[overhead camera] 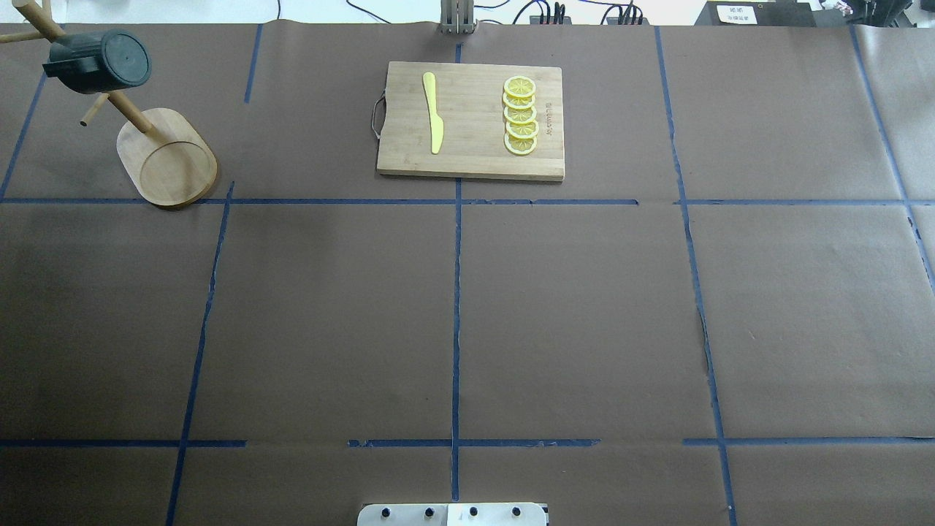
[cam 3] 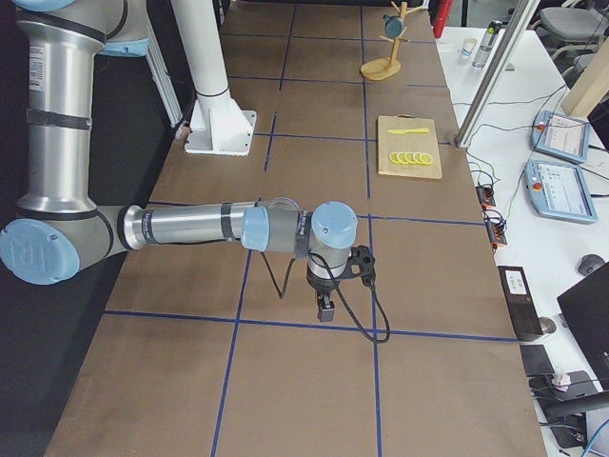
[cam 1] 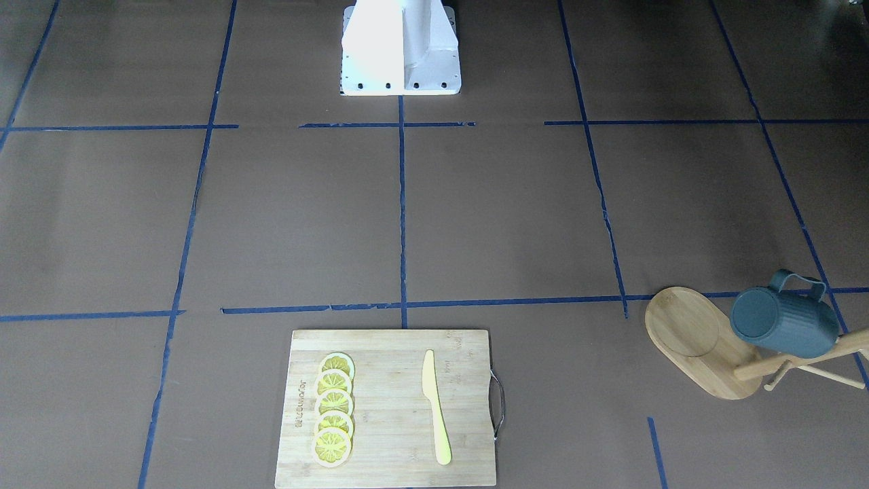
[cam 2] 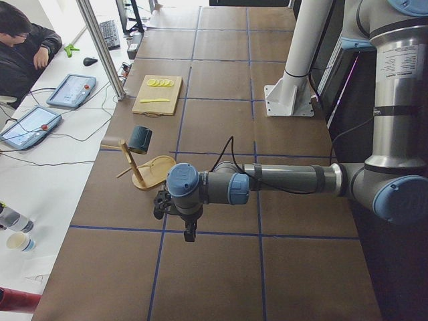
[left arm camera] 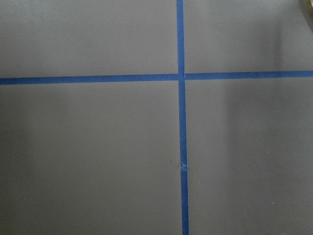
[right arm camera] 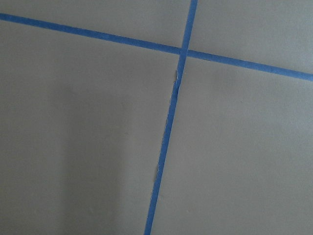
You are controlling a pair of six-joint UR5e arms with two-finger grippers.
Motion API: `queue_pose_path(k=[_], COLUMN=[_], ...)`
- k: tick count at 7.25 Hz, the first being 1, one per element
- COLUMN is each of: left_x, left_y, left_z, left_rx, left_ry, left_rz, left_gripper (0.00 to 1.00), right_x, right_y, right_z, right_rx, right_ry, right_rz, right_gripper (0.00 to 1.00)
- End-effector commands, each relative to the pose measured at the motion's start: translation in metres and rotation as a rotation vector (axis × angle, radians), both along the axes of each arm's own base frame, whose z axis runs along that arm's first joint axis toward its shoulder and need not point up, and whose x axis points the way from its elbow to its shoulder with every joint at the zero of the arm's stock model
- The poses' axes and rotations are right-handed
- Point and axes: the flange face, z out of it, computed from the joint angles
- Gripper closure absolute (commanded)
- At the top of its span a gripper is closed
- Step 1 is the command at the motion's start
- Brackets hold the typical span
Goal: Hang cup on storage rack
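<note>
Though sideways, ribbed teal-grey cup (cam 1: 787,327)

The cup (cam 1: 787,326) looks matt and ribbed, the storage rack (cam 1: 679,326) smooth pale wood.

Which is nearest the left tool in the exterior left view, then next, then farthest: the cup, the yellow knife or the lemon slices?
1. Cup, hanging on the storage rack just beyond the left tool.
2. Yellow knife, on the near side of the cutting board.
3. Lemon slices, on the board's far side.
</note>
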Motion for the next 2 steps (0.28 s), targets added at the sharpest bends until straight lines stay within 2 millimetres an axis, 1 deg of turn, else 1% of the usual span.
queue_pose_path(k=[1,2], left_x=[0.0003,0.0002], left_y=[0.0043,0.005], left_z=[0.0032,0.0032], left_rx=[-0.008,-0.007], left_ry=[0.0,0.0], left_rz=[0.0,0.001], left_gripper=[0.0,0.0], right_x=[-0.0007,-0.0013], right_y=[0.0,-0.0001], right_z=[0.0002,0.0002], right_rx=[0.0,0.0], right_ry=[0.0,0.0], right_rz=[-0.002,-0.003], right_gripper=[0.0,0.0])
